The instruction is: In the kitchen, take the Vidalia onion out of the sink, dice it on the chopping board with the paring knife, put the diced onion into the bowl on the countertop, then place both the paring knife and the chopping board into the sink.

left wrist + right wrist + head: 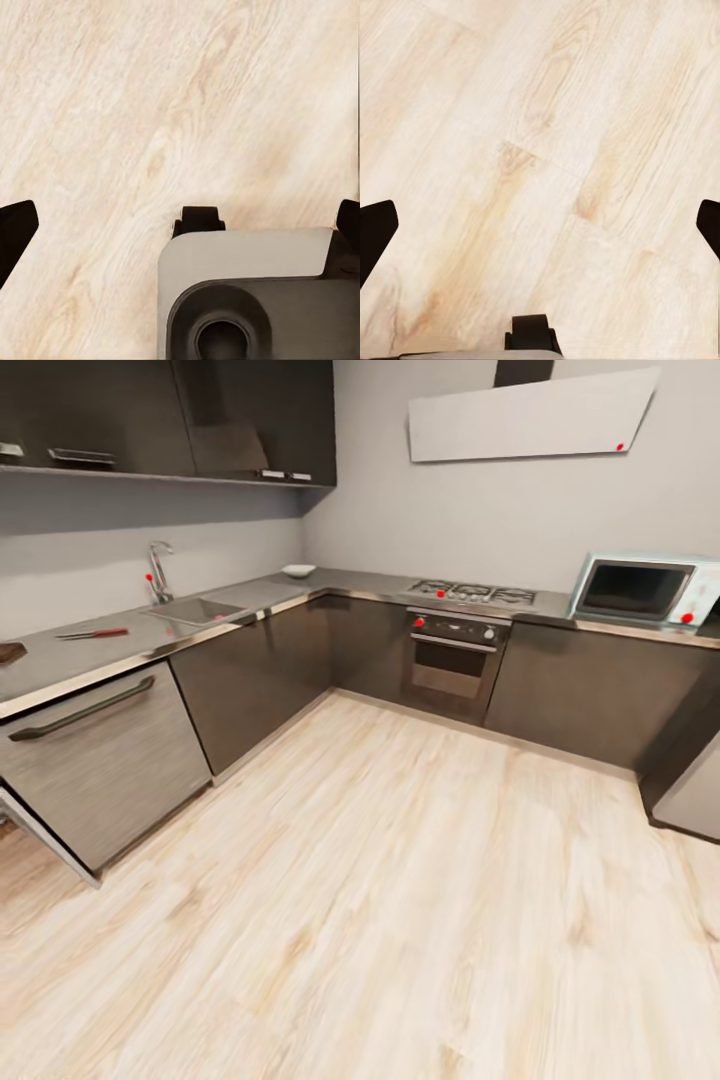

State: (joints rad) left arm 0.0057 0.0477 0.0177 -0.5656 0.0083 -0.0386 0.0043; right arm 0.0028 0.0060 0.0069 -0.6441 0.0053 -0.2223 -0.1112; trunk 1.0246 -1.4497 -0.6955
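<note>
while the head view looks across the kitchen from the open wood floor (380,920), an l-shaped grey surface (60,660) runs along the left wall and then along the far wall, over dark cabinet fronts. the sink (195,610) is set into the left run, with its chrome tap (158,572) standing behind the basin against the wall; whether the onion lies inside cannot be told from here. nearer along the same run, left of the sink, the paring knife (92,633) lies flat on the surface, red handle toward the sink. at the left edge of the view a dark brown corner of the chopping board (9,652) rests on the surface, apart from the knife. the bowl (298,571) sits far off in the corner of the surface, well beyond the sink. on the far run are a gas hob (472,594) above an oven (452,656), and to the right a pale blue microwave (645,590).

both wrist views look down on the floor. the left pincer (180,225) is spread wide, its dark fingertips (15,229) at opposite edges of the view with nothing between them, above a grey part of the robot's base (247,262). the right pincer (540,229) is likewise spread wide and holds nothing.
</note>
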